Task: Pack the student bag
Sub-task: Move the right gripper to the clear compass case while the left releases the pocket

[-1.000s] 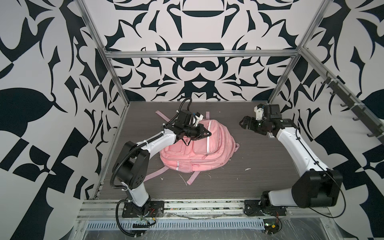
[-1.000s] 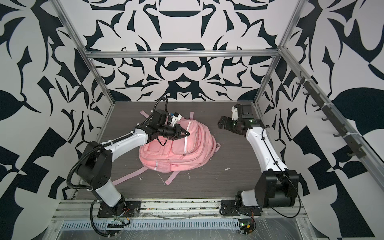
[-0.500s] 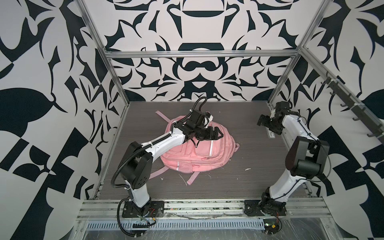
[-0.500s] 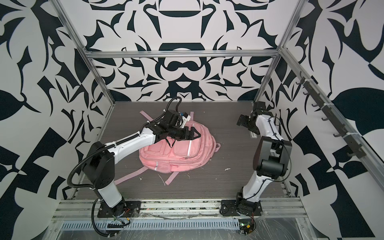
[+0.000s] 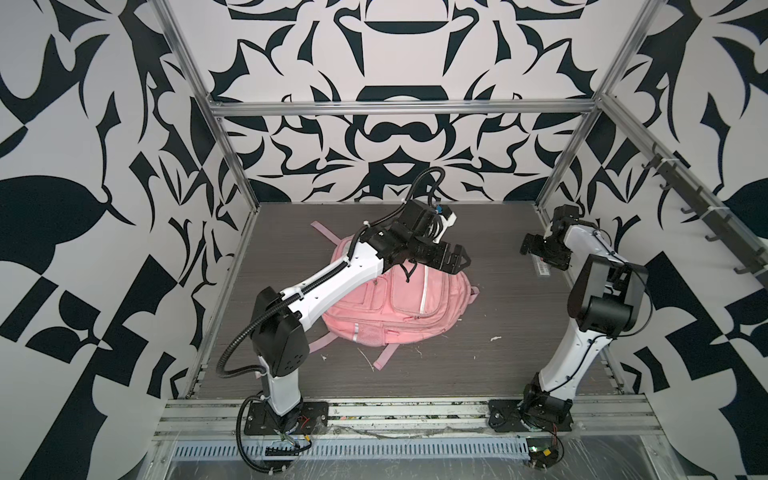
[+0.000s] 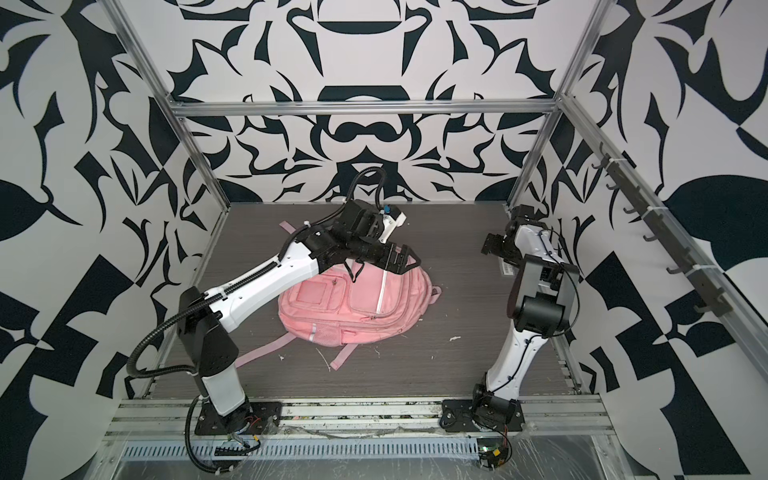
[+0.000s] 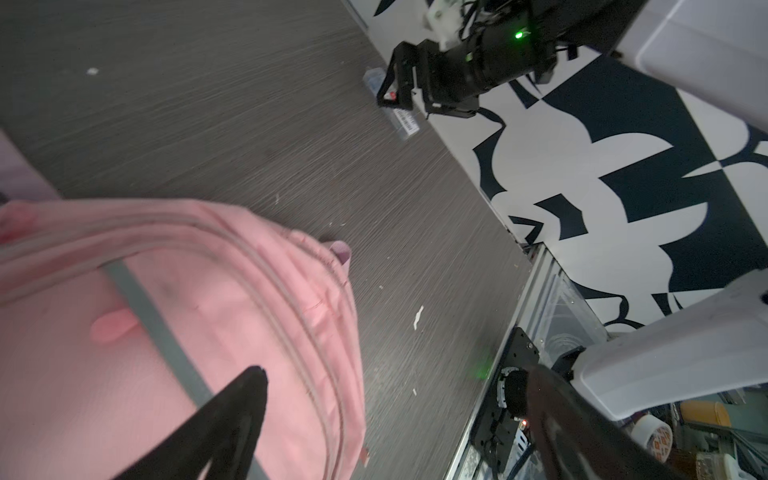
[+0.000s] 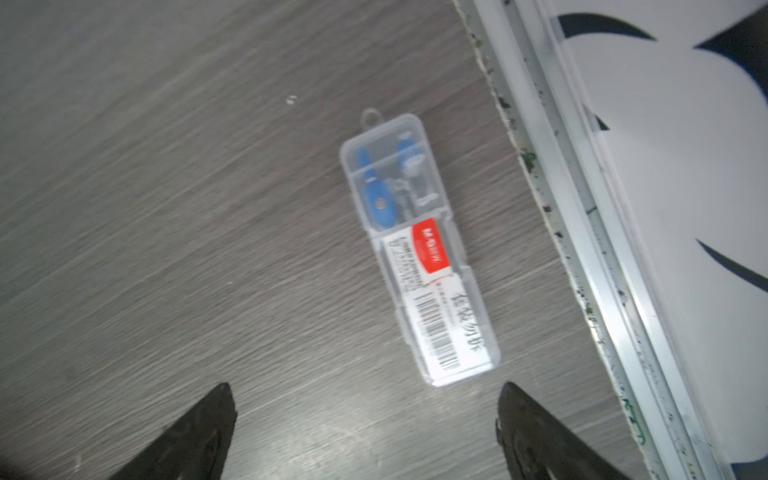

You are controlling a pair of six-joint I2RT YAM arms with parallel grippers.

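The pink student bag (image 5: 415, 307) (image 6: 361, 307) lies flat mid-table, front pockets up, zips shut. My left gripper (image 5: 457, 259) (image 6: 405, 259) hovers open over the bag's far end. In the left wrist view its gap (image 7: 397, 372) is empty, one finger over the bag (image 7: 249, 311). A clear plastic case (image 8: 419, 249) (image 5: 542, 270) (image 6: 508, 268) holding a blue compass lies by the right wall. My right gripper (image 5: 530, 247) (image 6: 490, 245) (image 8: 365, 386) stands open just above it, touching nothing.
The bag's pink straps (image 5: 384, 357) trail toward the front edge. Small white scraps (image 5: 494, 338) dot the wood-grain table. An aluminium frame rail (image 8: 582, 208) runs close beside the case. Hooks (image 5: 706, 216) line the right wall.
My left gripper opened, letting go at the bag's top, and moved right above it. My right arm folded back toward the right wall, its gripper now above the clear case.
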